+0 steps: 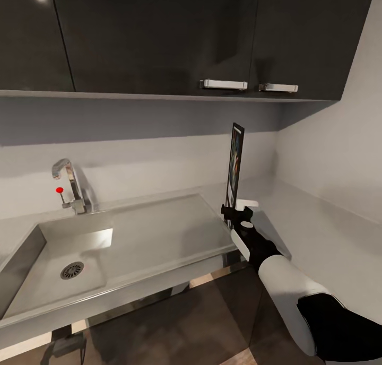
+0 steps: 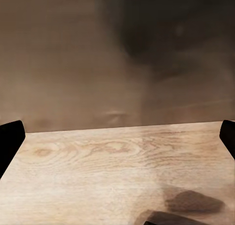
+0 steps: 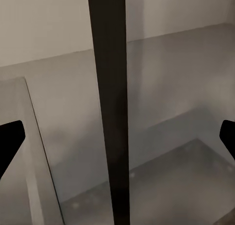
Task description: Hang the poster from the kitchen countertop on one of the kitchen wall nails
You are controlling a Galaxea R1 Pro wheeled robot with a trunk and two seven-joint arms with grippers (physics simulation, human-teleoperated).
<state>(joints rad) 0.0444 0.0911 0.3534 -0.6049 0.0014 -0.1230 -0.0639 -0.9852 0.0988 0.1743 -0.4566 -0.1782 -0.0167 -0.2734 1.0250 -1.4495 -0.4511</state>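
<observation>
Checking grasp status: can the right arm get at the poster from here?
Probably yes: the right gripper sits at the lower edge of the upright poster above the countertop, nothing between; the fingers are open.

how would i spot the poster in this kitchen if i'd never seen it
Start at the steel sink set in the grey kitchen countertop, then look past its drainer toward the corner under the black upper cabinets. There the poster stands upright and edge-on between the right gripper's open fingers. It is the one tall, thin, dark-framed sliver with colourful artwork, standing above the pale counter.
</observation>
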